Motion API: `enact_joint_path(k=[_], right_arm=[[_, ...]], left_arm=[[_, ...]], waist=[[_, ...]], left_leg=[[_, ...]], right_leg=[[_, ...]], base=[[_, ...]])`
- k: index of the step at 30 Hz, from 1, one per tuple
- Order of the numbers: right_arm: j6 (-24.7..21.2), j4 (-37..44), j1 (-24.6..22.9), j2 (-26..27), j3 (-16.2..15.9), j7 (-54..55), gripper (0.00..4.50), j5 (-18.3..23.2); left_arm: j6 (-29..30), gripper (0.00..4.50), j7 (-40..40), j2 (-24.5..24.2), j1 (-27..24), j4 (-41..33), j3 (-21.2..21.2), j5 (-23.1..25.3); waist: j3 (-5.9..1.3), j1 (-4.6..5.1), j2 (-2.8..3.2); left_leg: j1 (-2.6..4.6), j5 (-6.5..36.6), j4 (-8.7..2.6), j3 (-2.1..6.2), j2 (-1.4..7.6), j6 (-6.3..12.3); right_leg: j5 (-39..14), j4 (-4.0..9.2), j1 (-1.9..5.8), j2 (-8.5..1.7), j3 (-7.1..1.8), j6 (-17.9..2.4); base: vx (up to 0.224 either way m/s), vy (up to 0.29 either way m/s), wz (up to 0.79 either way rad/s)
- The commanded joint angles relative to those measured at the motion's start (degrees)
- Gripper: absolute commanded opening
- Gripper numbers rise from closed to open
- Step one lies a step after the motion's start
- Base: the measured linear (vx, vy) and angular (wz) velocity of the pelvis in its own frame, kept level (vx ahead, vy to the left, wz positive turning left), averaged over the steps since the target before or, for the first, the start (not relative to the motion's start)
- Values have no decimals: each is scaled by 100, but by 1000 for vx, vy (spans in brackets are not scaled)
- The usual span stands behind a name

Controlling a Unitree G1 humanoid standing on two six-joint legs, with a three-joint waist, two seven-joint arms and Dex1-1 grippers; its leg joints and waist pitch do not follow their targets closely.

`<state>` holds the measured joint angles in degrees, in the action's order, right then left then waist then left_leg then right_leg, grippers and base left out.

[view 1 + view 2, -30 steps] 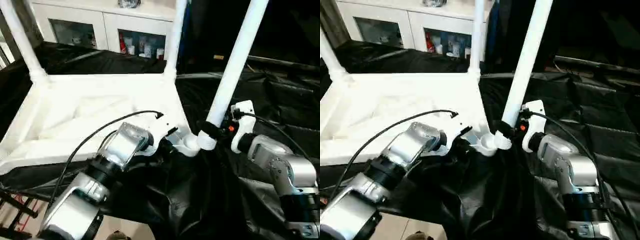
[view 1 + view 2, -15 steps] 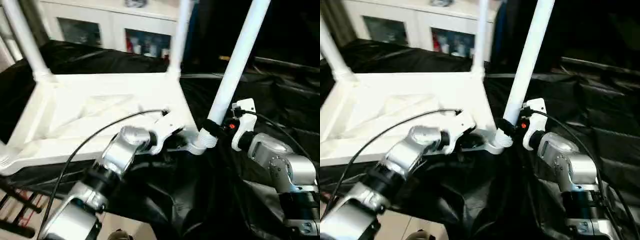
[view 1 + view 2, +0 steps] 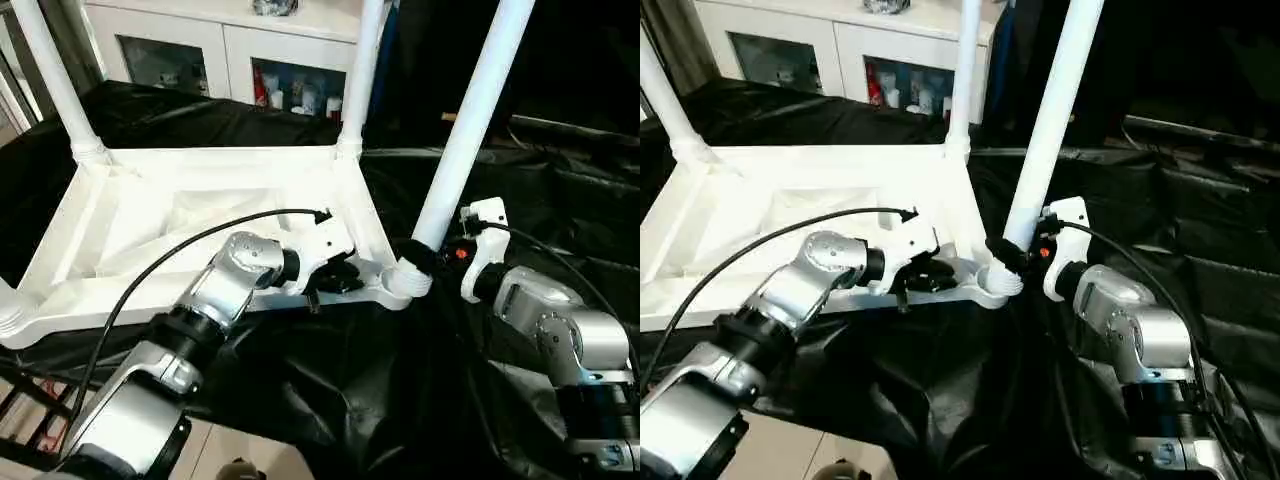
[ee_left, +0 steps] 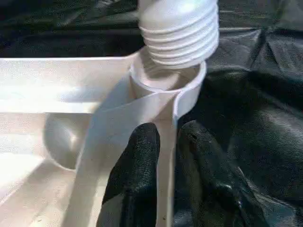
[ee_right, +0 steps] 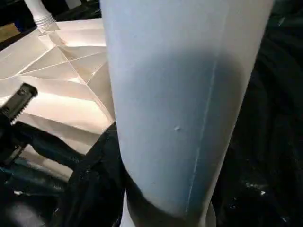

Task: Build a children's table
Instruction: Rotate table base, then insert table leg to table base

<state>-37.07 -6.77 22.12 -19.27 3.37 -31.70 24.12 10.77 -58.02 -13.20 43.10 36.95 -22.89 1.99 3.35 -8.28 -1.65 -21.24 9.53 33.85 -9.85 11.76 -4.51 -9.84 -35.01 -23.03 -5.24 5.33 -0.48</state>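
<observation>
The white tabletop [image 3: 200, 200] lies upside down on the black-draped work table, ribs up. Legs stand in its far-left corner [image 3: 50, 70] and far-right corner [image 3: 360, 70]. My right gripper [image 3: 422, 255] is shut on a further leg [image 3: 465, 130], gripping it low down. That leg stands nearly upright, and its threaded end [image 4: 180, 28] sits at the mouth of the near-right corner socket [image 4: 165, 85]. My left gripper [image 4: 168, 135] is shut on the tabletop's rim just beside that socket, one black finger [image 4: 137, 156] on each side of the edge.
A white cabinet [image 3: 200, 50] with glass doors stands behind the work table. Crumpled black cloth [image 3: 560, 210] covers the table to the right. The table's near edge drops to the floor [image 3: 230, 450] at the lower left, under my left forearm.
My left wrist has turned and risen slightly, and its fingers now sit on the rim beside the socket. The right gripper and its leg have held still. The camera has shifted a little.
</observation>
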Motion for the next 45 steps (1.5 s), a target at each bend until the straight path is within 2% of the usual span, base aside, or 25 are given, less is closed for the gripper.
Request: enact_joint_path(k=[1, 14, 17, 30, 33, 34, 36, 37, 44, 45], right_arm=[[-57, 27, -67, -58, -7, 25, 193, -59], [-74, 85, -121, -93, 9, 17, 193, -66], [-75, 80, -112, -88, -12, 7, 193, -71], [-65, 83, -102, -77, -55, -19, 193, -84], [-65, 72, -85, -77, -62, -24, 193, -87], [-63, 68, -75, -75, -70, -29, 193, -90], [-62, 71, -69, -75, -79, -38, 193, -90], [-57, 75, -74, -77, -86, -46, 193, -92], [-53, 118, -51, -91, -172, -107, 193, -108], [-8, 112, 3, -90, -268, -176, 193, -144]], left_arm=[[-112, 100, -155, 82, 176, 221, -44, 2], [-573, 100, -66, 169, 366, 1033, -18, 201], [-608, 100, -132, 151, 397, 1148, -14, 225], [-735, 100, -176, 133, 449, 1455, 69, 280], [-739, 63, -190, 127, 433, 1468, 56, 292], [-753, 63, -194, 122, 414, 1483, 40, 310], [-779, 50, -199, 123, 403, 1517, 31, 328], [-777, 24, -206, 127, 399, 1526, 37, 325], [-656, 1, -390, 112, 327, 1417, 76, 245], [-584, 0, -458, 115, 257, 1271, 83, 199]], waist=[[-419, -6, 72], [-416, -14, 68], [-417, -15, 82], [-398, -12, 68], [-401, -12, 70], [-398, -7, 46], [-396, -11, 62], [-394, -7, 45], [-397, -8, 62], [-399, -10, 81]], left_leg=[[80, 1474, -433, 40, 130, -182], [73, 1462, -436, 47, 137, -125], [79, 1486, -441, 53, 146, -130], [78, 1579, -455, 54, 148, -127], [82, 1586, -455, 54, 152, -134], [76, 1576, -456, 50, 149, -127], [85, 1589, -458, 51, 150, -122], [82, 1603, -458, 48, 150, -123], [79, 1571, -464, 54, 153, -123], [83, 1571, -462, 54, 155, -130]], right_leg=[[-1271, 450, 305, -363, -284, -942], [-1439, 462, 318, -377, -284, -904], [-1447, 460, 314, -385, -284, -933], [-1692, 490, 301, -395, -284, -884], [-1654, 489, 297, -399, -290, -897], [-1643, 489, 300, -393, -289, -895], [-1676, 492, 294, -396, -289, -897], [-1699, 496, 295, -397, -290, -890], [-1653, 487, 297, -397, -292, -893], [-1606, 478, 297, -402, -294, -920]], base=[[0, 0, 0], [0, 0, 0], [0, 0, 0], [0, 0, 0], [0, 0, 0], [0, 0, 0], [0, 0, 0], [0, 0, 0], [0, 0, 0], [0, 0, 0]])
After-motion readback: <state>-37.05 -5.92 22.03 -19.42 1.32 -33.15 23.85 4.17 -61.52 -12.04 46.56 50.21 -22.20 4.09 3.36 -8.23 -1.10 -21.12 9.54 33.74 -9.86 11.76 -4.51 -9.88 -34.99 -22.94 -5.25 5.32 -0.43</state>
